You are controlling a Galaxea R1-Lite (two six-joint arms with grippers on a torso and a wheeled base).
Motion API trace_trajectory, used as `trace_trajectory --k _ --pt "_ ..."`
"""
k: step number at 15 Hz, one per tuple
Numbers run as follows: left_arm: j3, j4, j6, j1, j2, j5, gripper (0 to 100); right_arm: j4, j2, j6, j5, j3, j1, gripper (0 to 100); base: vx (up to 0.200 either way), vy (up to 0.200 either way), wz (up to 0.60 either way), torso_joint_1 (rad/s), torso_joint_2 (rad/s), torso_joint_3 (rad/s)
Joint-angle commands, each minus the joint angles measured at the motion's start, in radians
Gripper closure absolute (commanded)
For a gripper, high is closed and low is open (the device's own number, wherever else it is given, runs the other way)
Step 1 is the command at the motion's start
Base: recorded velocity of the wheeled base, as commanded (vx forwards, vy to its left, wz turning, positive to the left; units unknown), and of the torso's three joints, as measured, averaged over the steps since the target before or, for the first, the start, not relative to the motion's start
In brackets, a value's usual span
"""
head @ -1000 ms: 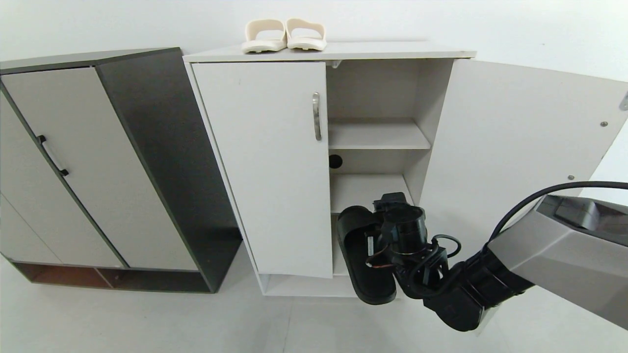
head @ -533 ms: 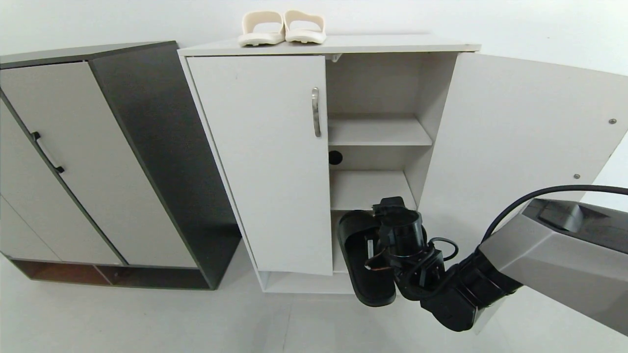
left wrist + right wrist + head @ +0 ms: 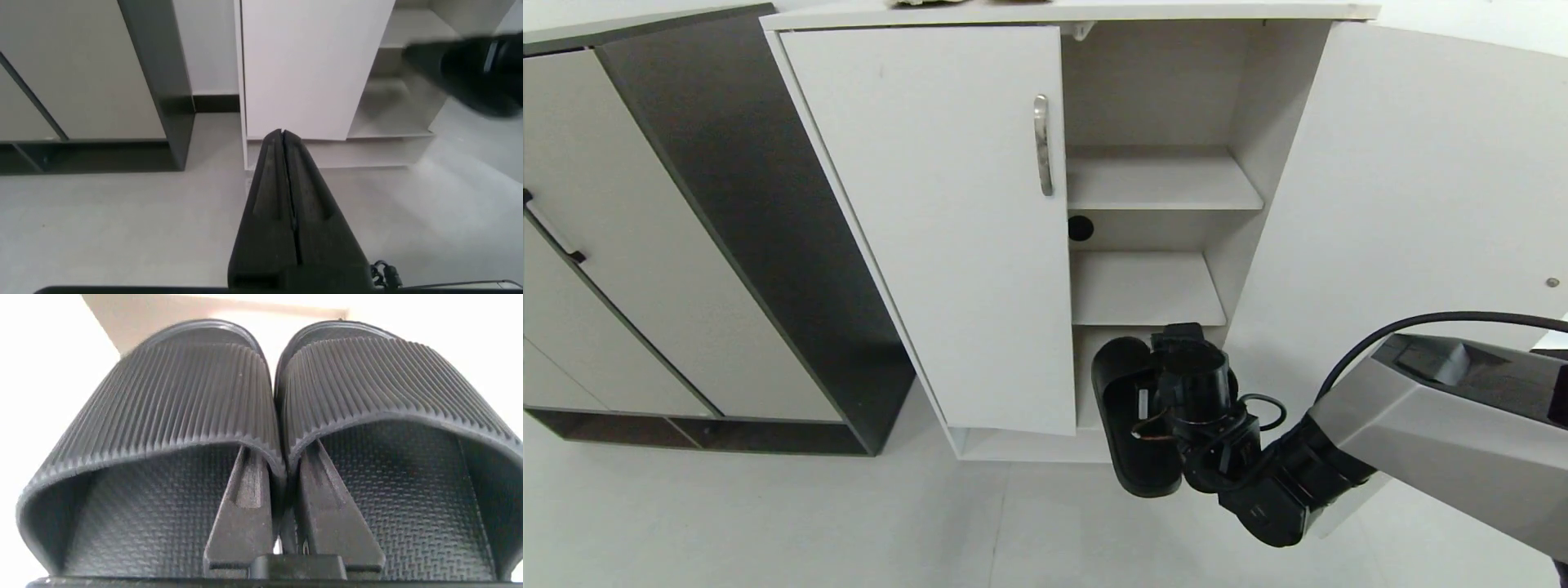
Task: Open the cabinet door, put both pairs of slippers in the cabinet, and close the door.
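My right gripper is shut on a pair of black slippers, held side by side with the toes toward the white cabinet. In the right wrist view the fingers reach under the ribbed straps of the black slippers and pinch their inner sides together. The pair hangs just in front of the cabinet's lowest compartment, below the middle shelf. The right door stands wide open; the left door is closed. My left gripper is shut on nothing, above the floor before the closed door.
A grey and dark cabinet stands beside the white one on its left. The upper shelf is bare. A metal handle sits on the closed door's edge. Open floor lies in front.
The head camera has moved closer and lower, so the cabinet looks bigger and the cream slippers on top have slid out of the picture. The black slippers stay in the right gripper, now straighter.
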Motion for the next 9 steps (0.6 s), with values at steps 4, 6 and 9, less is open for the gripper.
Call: trace_trajectory --k 4,6,9 --pt "0.000 0.000 0.002 0.000 0.002 0.000 100 -0.194 0.049 -0.078 -0.023 0.032 0.001 100 0.000 0.000 0.00 0.003 0.00 -0.112" --pt "0.000 0.000 0.002 0.000 0.002 0.000 100 -0.192 0.062 -0.075 -0.033 0.011 -0.017 100 0.000 0.000 0.00 0.000 0.00 0.000" --pt "0.000 0.000 0.000 0.000 0.002 0.002 100 -0.192 0.062 -0.073 -0.035 0.008 -0.020 100 0.000 0.000 0.00 0.000 0.00 0.000"
